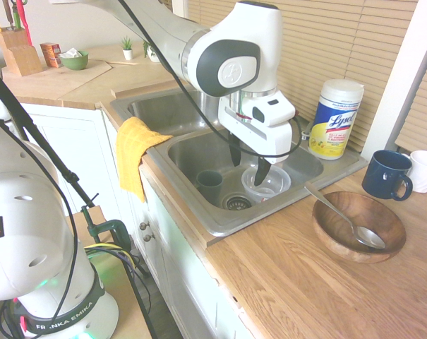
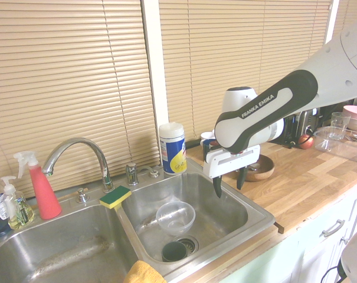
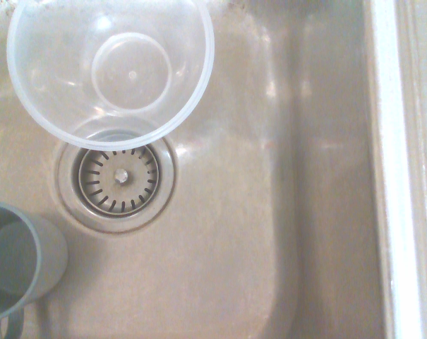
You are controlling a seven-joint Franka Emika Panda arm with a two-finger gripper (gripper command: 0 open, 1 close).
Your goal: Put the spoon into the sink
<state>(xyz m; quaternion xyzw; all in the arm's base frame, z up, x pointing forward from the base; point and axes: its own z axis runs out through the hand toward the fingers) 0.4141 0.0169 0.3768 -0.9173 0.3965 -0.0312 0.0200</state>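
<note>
The silver spoon (image 1: 338, 212) lies in a wooden bowl (image 1: 326, 233) on the counter to the right of the sink, its handle sticking out over the rim toward the basin. My gripper (image 1: 248, 164) hangs over the sink (image 1: 199, 152) with its dark fingers open and nothing between them; it shows as well in the second exterior view (image 2: 228, 188), over the sink's (image 2: 225, 218) right side. In the wrist view the sink floor (image 3: 234, 233) and its round drain (image 3: 116, 178) lie below. The spoon is well apart from the gripper.
A clear plastic bowl (image 1: 266, 185) and a grey cup (image 1: 209, 185) sit in the basin near the drain. A wipes canister (image 1: 335, 119) stands behind the sink, a blue mug (image 1: 387, 174) and white mug (image 1: 425, 169) beyond the wooden bowl. A yellow cloth (image 1: 133, 155) drapes the front edge.
</note>
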